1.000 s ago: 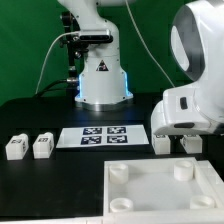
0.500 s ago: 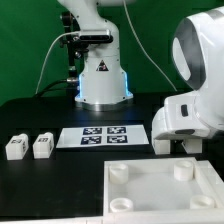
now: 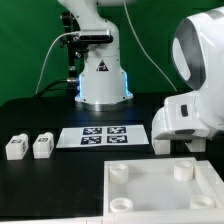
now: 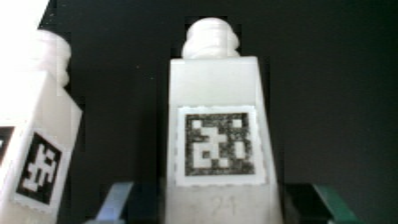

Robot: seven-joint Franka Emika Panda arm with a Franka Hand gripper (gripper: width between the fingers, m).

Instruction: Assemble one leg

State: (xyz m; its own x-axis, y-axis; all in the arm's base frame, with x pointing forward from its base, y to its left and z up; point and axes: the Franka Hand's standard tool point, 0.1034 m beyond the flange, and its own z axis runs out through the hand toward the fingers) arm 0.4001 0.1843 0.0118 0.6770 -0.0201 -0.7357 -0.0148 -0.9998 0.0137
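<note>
My gripper (image 4: 214,205) is closed, holding a leg. The fingers (image 4: 121,200) stand either side of the leg (image 4: 217,130). The leg sits centred btwn them, tag facing the wrist cam, long axis square to my closing line, peg end pointing away. A 2nd leg (image 4: 36,130) lies just beside it, apart, outside the fingers. In the exterior view my arm (image 3: 190,110) at 3 o'clock partly hides gripper & leg; spare legs (image 3: 15,147) at 9 o'clock. I judge a straight squeeze was enough, no rotation needed.
</note>
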